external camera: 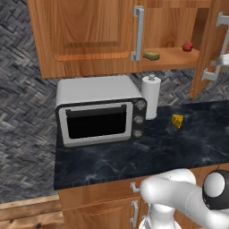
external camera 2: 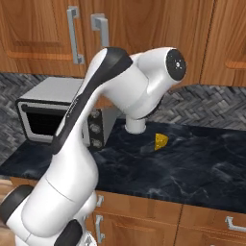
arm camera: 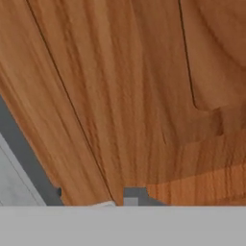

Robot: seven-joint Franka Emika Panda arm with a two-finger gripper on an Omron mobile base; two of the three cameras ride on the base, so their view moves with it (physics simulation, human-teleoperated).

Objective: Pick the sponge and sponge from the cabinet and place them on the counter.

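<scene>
The cabinet (external camera: 89,36) hangs above the bench (external camera: 179,143) with its right door swung out. One sponge (external camera: 151,56) lies on the inner shelf, just right of the closed door's long silver handle (external camera: 138,33), with a small red fruit (external camera: 188,46) further right on that shelf. The second sponge I can't make out. Below stand a microwave (external camera: 98,112), a paper towel roll (external camera: 151,96) and a cheese wedge (external camera: 178,120). The hand sits close against wood panelling; how far it's spread I cannot tell

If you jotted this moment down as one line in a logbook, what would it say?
cabinet: right door open | sponge: on shelf beside red fruit | cheese: on counter | gripper: by open door's handle, grip unclear
</scene>
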